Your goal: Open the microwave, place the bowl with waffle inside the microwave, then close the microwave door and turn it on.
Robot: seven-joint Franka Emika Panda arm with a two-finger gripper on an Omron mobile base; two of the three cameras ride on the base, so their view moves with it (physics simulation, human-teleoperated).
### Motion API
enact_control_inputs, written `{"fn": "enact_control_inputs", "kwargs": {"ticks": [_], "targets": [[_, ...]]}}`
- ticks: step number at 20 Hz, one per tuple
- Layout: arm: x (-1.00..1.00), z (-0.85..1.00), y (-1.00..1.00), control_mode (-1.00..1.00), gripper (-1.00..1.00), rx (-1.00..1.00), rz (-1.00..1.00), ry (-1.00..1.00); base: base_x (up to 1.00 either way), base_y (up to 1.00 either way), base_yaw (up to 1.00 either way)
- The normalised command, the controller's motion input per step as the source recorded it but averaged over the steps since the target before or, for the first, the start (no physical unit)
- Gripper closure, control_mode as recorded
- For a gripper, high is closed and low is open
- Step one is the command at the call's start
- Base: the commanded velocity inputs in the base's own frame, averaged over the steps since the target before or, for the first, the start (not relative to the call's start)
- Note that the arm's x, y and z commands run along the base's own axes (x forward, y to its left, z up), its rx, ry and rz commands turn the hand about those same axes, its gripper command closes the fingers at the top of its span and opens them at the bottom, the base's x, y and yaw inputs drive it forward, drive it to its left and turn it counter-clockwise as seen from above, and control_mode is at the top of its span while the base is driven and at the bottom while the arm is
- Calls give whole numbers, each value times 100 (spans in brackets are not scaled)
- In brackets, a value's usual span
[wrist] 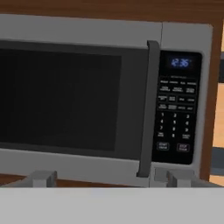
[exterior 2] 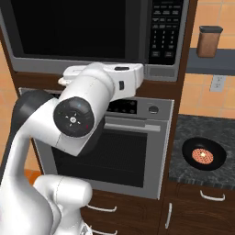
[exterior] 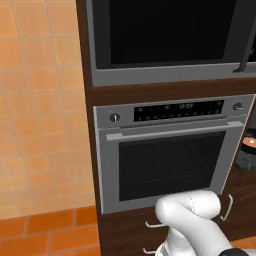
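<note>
Look through your hand view first: the gripper [wrist: 107,178] has its fingers [wrist: 42,178] spread wide with nothing between them, and the microwave [wrist: 100,39] stands straight ahead of them, not touched. Its door [wrist: 65,100] is shut, a broad black glass panel in a grey steel frame. The dark vertical handle [wrist: 148,109] rises above the gap between the tips, nearer the right-hand finger. Just beyond that finger sits the black keypad [wrist: 177,109] with a small lit display on top.

Your right base view gives what the hand view cannot: the bowl [exterior 2: 204,153], small, black and shallow, rests on a dark speckled counter [exterior 2: 193,128] well below and off to the right of the fingers, with the waffle [exterior 2: 202,156] lying flat inside it, orange-brown with a pale dot at its centre. A brown jar [exterior 2: 209,41] stands on a shelf above.

The left base view shows the steel oven [exterior: 167,150] under the microwave, its mesh window and horizontal handle in full, and just the edge of the bowl at far right.
</note>
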Motion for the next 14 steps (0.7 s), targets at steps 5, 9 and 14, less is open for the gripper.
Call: {"fn": "enact_control_inputs", "kwargs": {"ticks": [5, 9, 14], "targets": [[29, 2, -32, -100, -100, 13, 0, 0, 0, 0, 0], [24, 1, -40, -100, -100, 17, 0, 0, 0, 0, 0], [35, 0, -15, -100, -100, 6, 0, 1, 0, 0, 0]]}}
